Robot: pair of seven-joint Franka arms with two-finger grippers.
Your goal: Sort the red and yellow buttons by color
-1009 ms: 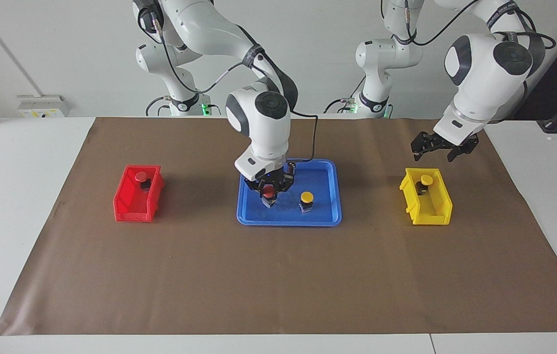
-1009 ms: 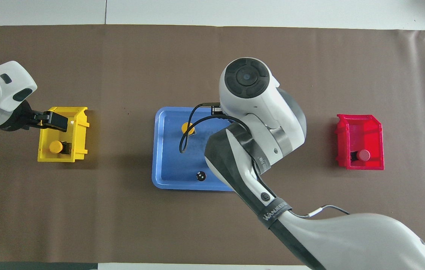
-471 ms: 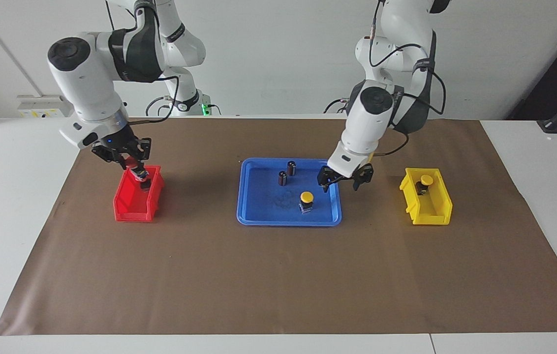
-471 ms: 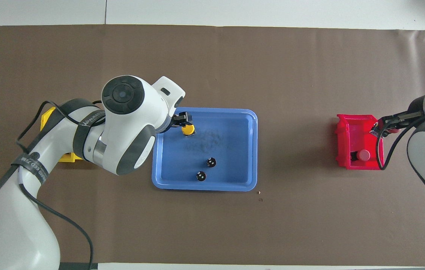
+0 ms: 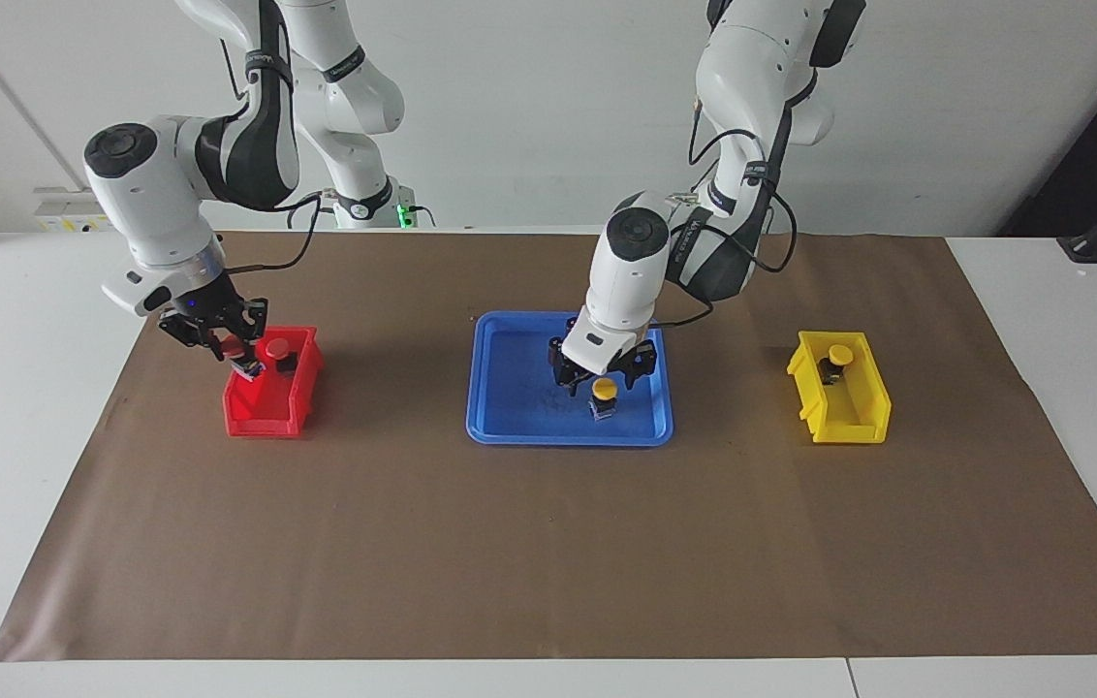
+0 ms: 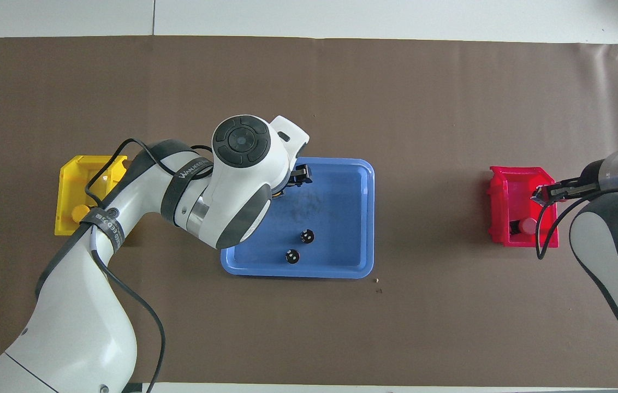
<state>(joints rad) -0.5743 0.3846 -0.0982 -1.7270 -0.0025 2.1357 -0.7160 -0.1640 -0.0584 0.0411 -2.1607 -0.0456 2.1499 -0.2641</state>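
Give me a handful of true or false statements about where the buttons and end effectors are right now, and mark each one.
1. A yellow button stands in the blue tray. True.
2. The yellow bin holds two buttons. False: it holds one yellow-capped button.
3. The right end effector holds a red button over the red bin. True.
4. The left end effector waits over the yellow bin. False: it is over the tray's yellow button.
5. Two dark cylinders are in the red bin. False: they stand in the tray.
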